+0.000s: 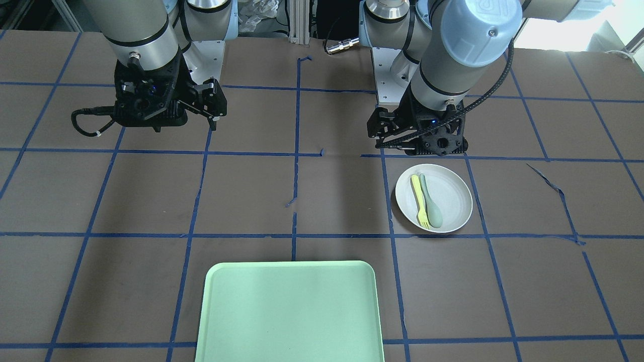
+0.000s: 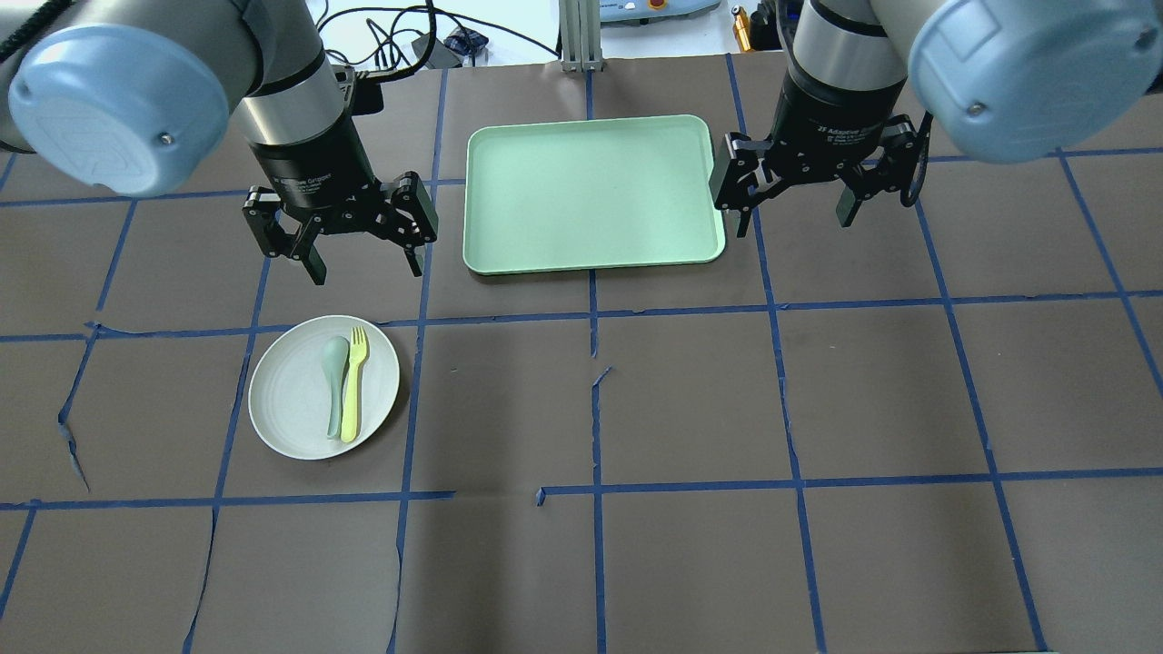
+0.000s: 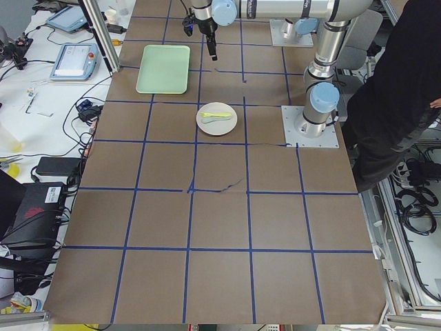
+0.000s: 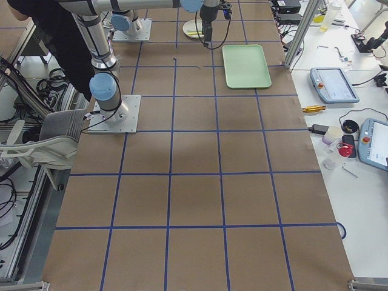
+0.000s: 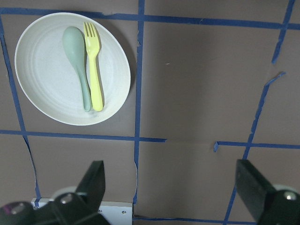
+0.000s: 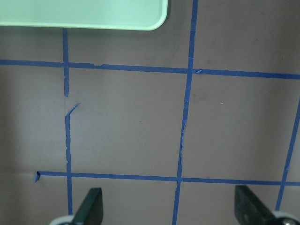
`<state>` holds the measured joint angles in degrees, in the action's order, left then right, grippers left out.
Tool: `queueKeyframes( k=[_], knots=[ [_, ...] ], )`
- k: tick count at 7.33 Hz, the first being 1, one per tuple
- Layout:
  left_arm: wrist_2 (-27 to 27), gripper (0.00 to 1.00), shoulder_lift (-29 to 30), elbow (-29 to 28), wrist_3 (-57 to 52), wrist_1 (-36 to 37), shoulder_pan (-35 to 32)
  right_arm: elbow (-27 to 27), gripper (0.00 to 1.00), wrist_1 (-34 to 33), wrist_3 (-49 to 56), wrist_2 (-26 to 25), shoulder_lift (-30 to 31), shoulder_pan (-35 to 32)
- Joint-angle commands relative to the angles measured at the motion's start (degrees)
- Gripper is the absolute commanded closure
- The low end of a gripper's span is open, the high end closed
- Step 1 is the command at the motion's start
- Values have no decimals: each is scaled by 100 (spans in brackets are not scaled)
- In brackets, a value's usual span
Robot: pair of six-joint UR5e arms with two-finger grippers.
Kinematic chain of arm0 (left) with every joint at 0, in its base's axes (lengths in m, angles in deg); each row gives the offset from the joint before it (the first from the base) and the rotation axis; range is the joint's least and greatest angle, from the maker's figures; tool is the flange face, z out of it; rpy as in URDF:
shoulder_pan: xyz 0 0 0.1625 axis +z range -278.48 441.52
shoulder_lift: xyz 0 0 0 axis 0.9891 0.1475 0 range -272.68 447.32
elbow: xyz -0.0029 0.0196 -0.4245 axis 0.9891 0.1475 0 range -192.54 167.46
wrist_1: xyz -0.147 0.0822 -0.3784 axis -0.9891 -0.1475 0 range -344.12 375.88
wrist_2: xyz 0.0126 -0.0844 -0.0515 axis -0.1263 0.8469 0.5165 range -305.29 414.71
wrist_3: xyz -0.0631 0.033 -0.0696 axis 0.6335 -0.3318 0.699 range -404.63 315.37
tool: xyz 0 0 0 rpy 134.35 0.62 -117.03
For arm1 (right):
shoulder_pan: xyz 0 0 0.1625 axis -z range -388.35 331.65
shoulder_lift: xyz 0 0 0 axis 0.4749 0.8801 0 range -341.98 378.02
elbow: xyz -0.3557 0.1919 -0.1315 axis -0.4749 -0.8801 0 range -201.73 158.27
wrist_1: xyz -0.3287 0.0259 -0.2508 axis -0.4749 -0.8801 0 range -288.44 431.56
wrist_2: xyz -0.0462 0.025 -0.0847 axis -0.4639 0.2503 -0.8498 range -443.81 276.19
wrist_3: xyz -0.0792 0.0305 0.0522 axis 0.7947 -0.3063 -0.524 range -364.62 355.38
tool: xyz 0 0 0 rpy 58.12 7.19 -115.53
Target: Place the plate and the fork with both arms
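Plate (image 2: 291, 413) sits left of the mint-green tray (image 2: 591, 191) and nearer the robot. Left gripper (image 2: 367, 265), jaws wide and empty, hangs high near the plate, by far the nearer arm; right gripper (image 2: 793, 221), equally wide and empty, hangs high off the tray's right side. Fork (image 2: 352, 391) lies on the plate, tray-ward of a spoon (image 2: 334, 377), its length running toward the robot, tines at the far end.

Left arm (image 2: 291, 109) and right arm (image 2: 836, 64) are raised, wrists pointing straight down. Left gripper (image 2: 366, 256) and right gripper (image 2: 793, 213): fingers (image 2: 314, 262) spread wide, empty.
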<state>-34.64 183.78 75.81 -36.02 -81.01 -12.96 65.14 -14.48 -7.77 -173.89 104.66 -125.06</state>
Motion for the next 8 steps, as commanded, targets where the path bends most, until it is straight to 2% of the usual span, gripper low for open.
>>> queueKeyframes(
  k=[1,8],
  knots=[
    [14,0,13,7,-8,12,-1,14,0,0,7,-1,-6,3],
    [94,0,31,33,79,91,-18,59,0,0,15,-27,-15,11]
  ],
)
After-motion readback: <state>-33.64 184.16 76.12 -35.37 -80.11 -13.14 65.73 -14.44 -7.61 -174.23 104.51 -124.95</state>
